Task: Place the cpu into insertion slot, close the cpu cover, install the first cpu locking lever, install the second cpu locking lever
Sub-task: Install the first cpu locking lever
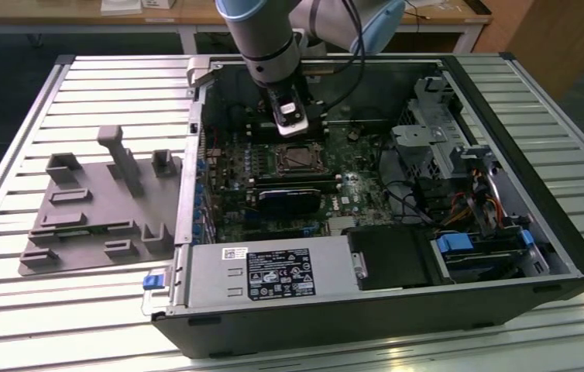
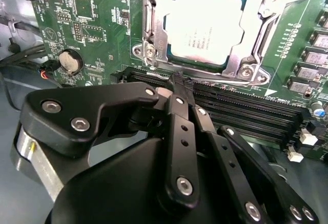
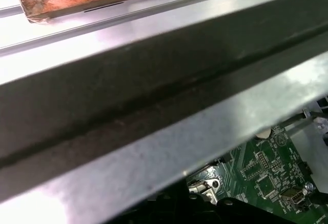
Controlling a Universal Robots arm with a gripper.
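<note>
The cpu [image 2: 205, 26], pale and silvery, lies flat in the insertion slot [image 1: 297, 157] on the green motherboard. Over its edges the cpu cover [image 2: 154, 37] lies closed as a silvery frame, and the chip shows through its window. A thin wire locking lever [image 2: 225, 82] runs along the socket's side nearest the memory slots. My gripper [image 2: 180, 80] hangs just over that side, its black fingers [image 2: 177, 116] drawn together at the tips, with nothing visible between them. In the exterior view the gripper [image 1: 294, 128] stands inside the case at the socket's far side.
Long black memory slots [image 2: 246, 111] lie beside the socket, with a coin battery [image 2: 69, 61] nearby. A black graphics card [image 1: 290, 200], the grey power-supply box [image 1: 271, 271] and a drive cage [image 1: 447, 139] crowd the case. A grey fixture plate [image 1: 96, 209] sits at the exterior view's left.
</note>
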